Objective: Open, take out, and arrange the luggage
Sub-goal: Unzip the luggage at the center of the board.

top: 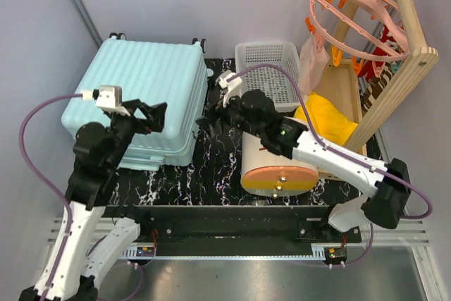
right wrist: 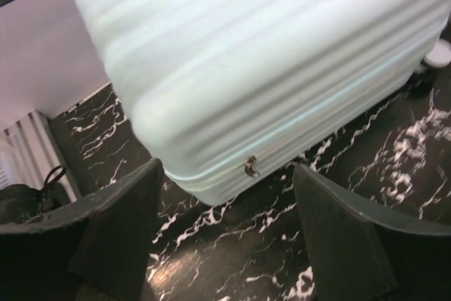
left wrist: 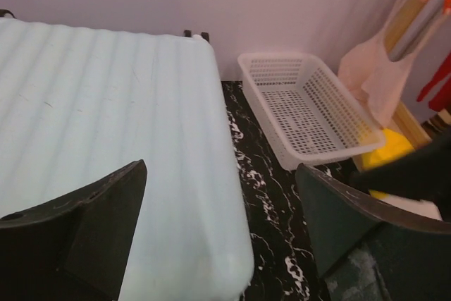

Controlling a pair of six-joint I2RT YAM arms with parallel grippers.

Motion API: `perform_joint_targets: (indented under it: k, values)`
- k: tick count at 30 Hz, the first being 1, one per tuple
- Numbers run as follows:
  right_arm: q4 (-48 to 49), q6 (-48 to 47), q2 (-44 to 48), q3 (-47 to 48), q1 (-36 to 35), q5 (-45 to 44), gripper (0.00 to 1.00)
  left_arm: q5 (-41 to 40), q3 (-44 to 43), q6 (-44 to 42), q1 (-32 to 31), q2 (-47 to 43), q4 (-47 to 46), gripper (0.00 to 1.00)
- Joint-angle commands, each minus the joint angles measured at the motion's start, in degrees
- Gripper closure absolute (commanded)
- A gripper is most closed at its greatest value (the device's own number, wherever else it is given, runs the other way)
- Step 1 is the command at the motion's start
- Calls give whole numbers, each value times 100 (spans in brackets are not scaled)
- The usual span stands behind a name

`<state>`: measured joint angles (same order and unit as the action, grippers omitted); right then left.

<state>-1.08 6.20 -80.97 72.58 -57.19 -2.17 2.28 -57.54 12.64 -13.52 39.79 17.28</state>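
The luggage (top: pixel 141 89) is a pale mint ribbed suitcase lying flat and closed on the left of the black marble mat. My left gripper (top: pixel 156 115) hovers over its near right corner, open, and in the left wrist view the luggage (left wrist: pixel 106 118) fills the left under the open left gripper (left wrist: pixel 222 227). My right gripper (top: pixel 210 123) sits just right of the case's side, high over the mat. Its wrist view shows the luggage (right wrist: pixel 268 54) side-on with a small metal zipper pull (right wrist: pixel 251 168) at the seam, just beyond the open, empty right gripper (right wrist: pixel 225 234).
A white mesh basket (top: pixel 243 54) stands behind the right arm, also in the left wrist view as the basket (left wrist: pixel 262 114). A cream cylinder with an orange end (top: pixel 278 170) lies under that arm. Yellow cloth (top: pixel 331 121), a wooden rack (top: pixel 405 61) and a pink ring hanger (top: pixel 352 12) crowd the right.
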Motion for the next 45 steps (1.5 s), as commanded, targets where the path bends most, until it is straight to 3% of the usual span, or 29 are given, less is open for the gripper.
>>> perform_joint_targets:
  k: [1, 10, 15, 18, 25, 31, 45]
  values:
    - [-489, 1031, -479, 599, 715, 1385, 14, -886, 663, 422, -589, -638, 574, 11]
    - [-288, 1674, -1000, 1031, 1078, 1553, 11, -808, 1235, 1732, -933, -1377, 2603, 16]
    - [-59, 1797, -903, 829, 1192, 1615, 11, -852, 1737, 2145, -933, -1474, 2913, 18]
    - [46, 1920, -886, 723, 1228, 1747, 11, -922, 1667, 2137, -951, -1097, 2957, 19]
    - [538, 2122, -763, 354, 1245, 1966, 11, -1089, 2114, 2102, -1091, -437, 2089, 28]
    - [715, 2193, -771, 196, 1245, 2133, 11, -1503, 2597, 2128, -1144, -613, 1403, 42]
    - [917, 2307, -982, 169, 1245, 2450, 12, -2074, 3372, 1874, -1276, -885, 136, 58]
